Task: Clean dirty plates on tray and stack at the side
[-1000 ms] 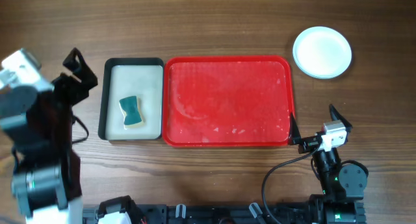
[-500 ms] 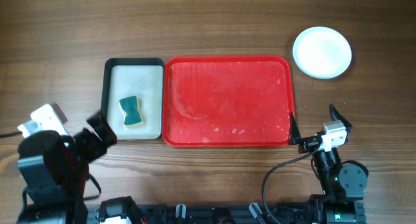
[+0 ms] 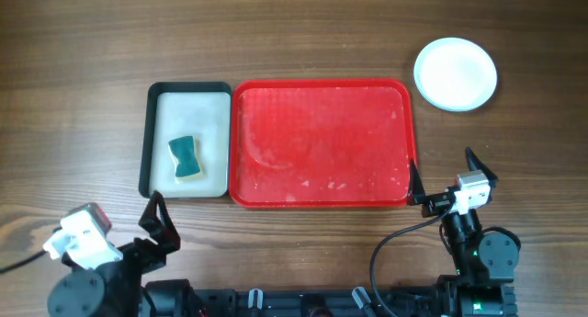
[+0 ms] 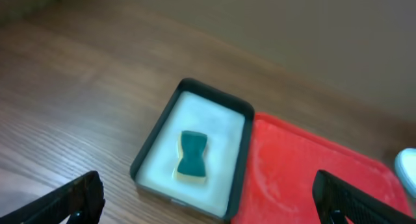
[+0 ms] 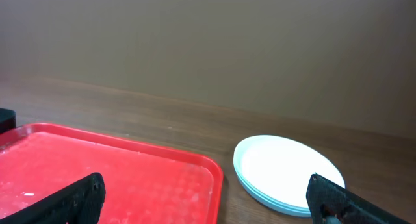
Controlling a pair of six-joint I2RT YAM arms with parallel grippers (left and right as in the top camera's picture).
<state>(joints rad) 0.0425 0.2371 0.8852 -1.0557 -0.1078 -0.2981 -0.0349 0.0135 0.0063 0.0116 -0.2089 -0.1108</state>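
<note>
The plates [image 3: 455, 73] sit in a stack on the wood beyond the right far corner of the red tray [image 3: 322, 106], white on top, pale blue rims below in the right wrist view [image 5: 289, 169]. The tray [image 5: 97, 172] holds only pale smears. My right gripper [image 3: 441, 172] stands open at the tray's near right corner, empty; its wrist view [image 5: 208, 208] shows the jaws wide apart. My left gripper [image 3: 154, 227] is high at the near left table edge, open and empty, jaws spread wide in its view [image 4: 210, 208]. A sliver of the plates [image 4: 408, 165] shows there.
A black-rimmed cream tray [image 3: 145, 142] lies against the red tray's left side, with a teal and yellow sponge [image 3: 185, 157] in it. The left wrist view shows that sponge [image 4: 193, 156], its tray [image 4: 244, 110] and the red tray [image 4: 299, 178]. Cables trail by the right arm's base.
My left arm has drawn back from the far left of the table, down past the cream tray, to the near left edge. The right arm, plates and sponge have not moved.
</note>
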